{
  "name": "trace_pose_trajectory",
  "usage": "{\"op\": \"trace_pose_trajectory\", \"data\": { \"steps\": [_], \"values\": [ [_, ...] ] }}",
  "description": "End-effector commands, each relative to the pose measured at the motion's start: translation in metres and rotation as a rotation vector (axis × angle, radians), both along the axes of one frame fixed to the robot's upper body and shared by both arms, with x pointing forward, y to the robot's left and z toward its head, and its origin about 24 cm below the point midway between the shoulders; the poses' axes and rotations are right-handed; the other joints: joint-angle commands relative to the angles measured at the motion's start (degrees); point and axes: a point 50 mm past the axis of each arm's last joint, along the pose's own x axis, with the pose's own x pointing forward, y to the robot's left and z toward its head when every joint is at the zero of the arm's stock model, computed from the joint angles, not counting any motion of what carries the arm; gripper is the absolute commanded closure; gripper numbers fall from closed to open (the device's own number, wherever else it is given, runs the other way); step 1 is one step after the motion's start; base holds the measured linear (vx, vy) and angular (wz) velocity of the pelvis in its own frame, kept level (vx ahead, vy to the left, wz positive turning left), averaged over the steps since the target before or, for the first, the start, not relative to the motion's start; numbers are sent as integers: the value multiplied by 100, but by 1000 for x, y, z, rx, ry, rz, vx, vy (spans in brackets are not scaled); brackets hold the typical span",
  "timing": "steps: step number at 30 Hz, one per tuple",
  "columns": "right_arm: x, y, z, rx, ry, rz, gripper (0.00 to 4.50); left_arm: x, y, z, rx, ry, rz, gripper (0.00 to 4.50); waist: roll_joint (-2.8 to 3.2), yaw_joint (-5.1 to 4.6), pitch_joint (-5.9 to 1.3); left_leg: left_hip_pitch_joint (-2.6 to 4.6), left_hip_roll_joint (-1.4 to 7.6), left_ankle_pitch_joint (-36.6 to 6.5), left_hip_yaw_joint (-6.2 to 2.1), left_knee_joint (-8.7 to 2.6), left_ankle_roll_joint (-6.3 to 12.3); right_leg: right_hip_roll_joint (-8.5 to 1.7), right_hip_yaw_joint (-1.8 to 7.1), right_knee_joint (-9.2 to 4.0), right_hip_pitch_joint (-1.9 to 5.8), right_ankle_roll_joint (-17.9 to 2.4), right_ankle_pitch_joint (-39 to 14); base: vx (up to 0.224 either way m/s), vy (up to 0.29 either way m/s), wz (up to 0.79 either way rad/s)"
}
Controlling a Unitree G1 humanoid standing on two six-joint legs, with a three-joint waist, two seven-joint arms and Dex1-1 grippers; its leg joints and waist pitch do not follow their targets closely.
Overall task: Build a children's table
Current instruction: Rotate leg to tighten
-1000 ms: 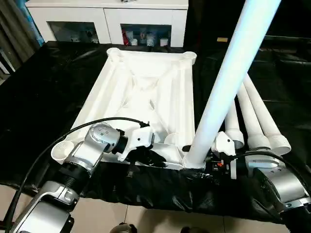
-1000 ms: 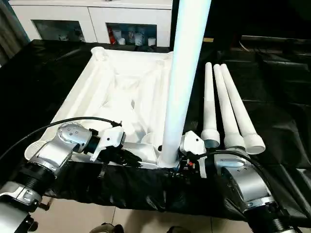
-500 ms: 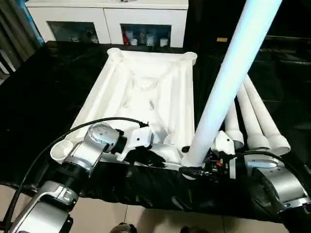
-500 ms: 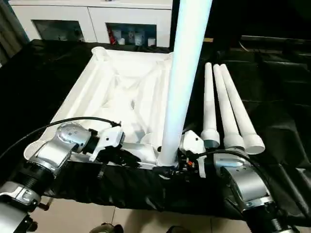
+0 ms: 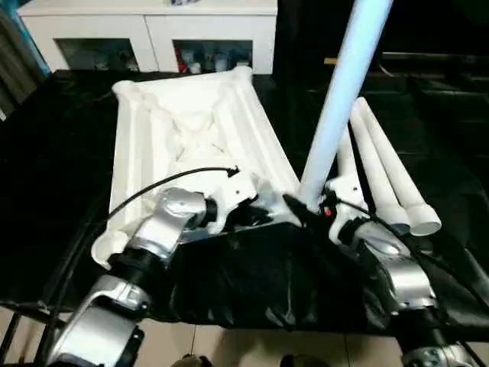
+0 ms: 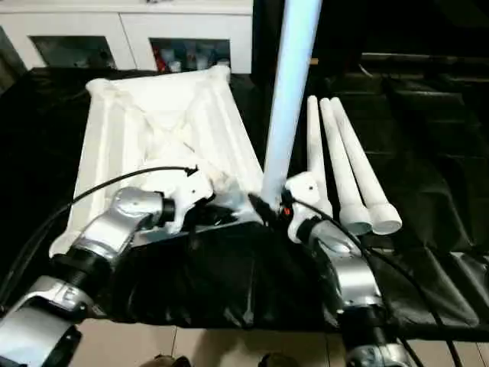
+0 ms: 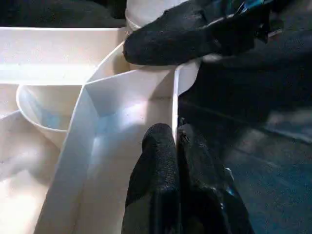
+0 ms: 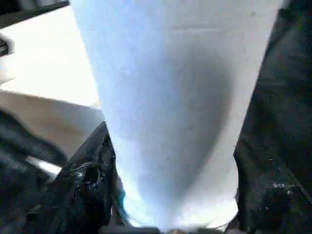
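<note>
Standing upright in socket: leg (image 5: 342, 92)

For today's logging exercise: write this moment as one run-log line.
left end effector: shut on tabletop rim | right end effector: holds upright leg at corner | spare legs: lying alongside

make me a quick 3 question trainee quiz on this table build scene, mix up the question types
1. True or false: the left gripper is shut on a rim wall of the upturned table top.
2. How many table legs lie loose on the black cloth? A) one B) three C) four
3. Fill in: the right gripper holds an upright ____ at the top's near corner.

Key: 1 true; 2 B, the loose legs lie side by side; 3 leg.
</note>
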Motion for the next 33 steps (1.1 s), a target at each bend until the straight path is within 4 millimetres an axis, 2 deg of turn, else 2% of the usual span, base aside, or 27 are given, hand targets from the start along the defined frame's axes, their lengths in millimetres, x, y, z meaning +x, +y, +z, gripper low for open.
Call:
{"op": "trace_pose_trajectory", "data": {
  "steps": [1,3,5,6,7,12,17,19,21,23,25,26,27,33],
  "values": [
    [-8,24,-23,-18,94,21,176,1,-12,1,-10,-23,48,450,-26,16,-355,35,306,-906,-152,-334,388,-473,261,-414,277,-1470,-797,0,0,0],
    [-7,29,-23,-12,82,17,176,-2,-17,0,-17,-22,35,450,-23,26,-347,41,301,-1053,-151,-338,370,-487,267,-443,283,-1433,-1033,0,0,0],
    [-6,33,-22,13,74,28,120,-6,-20,-2,-18,-20,12,450,-17,22,-330,36,303,-1191,-158,-355,348,-485,268,-469,285,-1363,-1272,0,0,0],
    [-6,33,-21,20,74,34,120,-6,-20,-2,-18,-19,4,450,-14,21,-336,40,304,-1210,-161,-357,339,-482,268,-469,286,-1341,-1311,0,0,0],
    [-5,33,-20,21,70,35,106,-7,-19,-2,-18,-20,0,450,1,25,-351,48,306,-1213,-161,-351,326,-483,272,-464,285,-1330,-1295,0,0,0],
    [-4,28,-15,-4,36,63,61,-9,-16,-2,-22,-19,-38,450,-1,22,-367,28,304,-1034,-156,-334,406,-474,272,-414,304,-1443,-764,0,0,0],
    [-10,21,-8,-23,9,206,61,-11,-5,-3,17,-18,-89,450,6,29,-388,17,299,-816,-155,-303,572,-467,260,-365,341,-1553,-316,0,0,0],
    [-20,15,-5,-36,5,340,61,-13,1,-2,19,-21,-148,450,3,39,-381,22,298,-818,-154,-300,614,-465,259,-368,351,-1567,-274,0,0,0],
    [-23,13,-4,-39,6,376,61,-13,2,-1,20,-26,-168,450,-3,63,-382,24,310,-818,-147,-289,691,-467,264,-354,347,-1582,-216,0,0,0],
    [-33,3,0,-43,27,493,61,-19,7,0,19,-17,-264,450,7,88,-365,31,324,-897,-147,-301,675,-462,251,-377,339,-1585,-420,0,0,0],
    [-34,3,0,-43,29,499,61,-19,8,0,19,-17,-270,450,17,118,-375,37,347,-938,-141,-299,671,-463,249,-365,329,-1573,-493,0,0,0],
    [-41,-7,2,-74,55,598,61,-23,14,0,38,-2,-329,450,23,132,-365,39,344,-984,-140,-303,650,-465,244,-374,316,-1583,-579,0,0,0],
    [-42,-7,3,-76,57,603,61,-23,14,0,39,-2,-332,450,4,158,-365,49,349,-1032,-136,-300,636,-466,251,-381,323,-1551,-682,0,0,0],
    [-50,-21,6,-144,113,730,61,-27,20,0,46,34,-407,450,13,225,-375,47,350,-923,-140,-295,608,-473,254,-366,315,-1545,-647,0,0,0]
  ]
}}
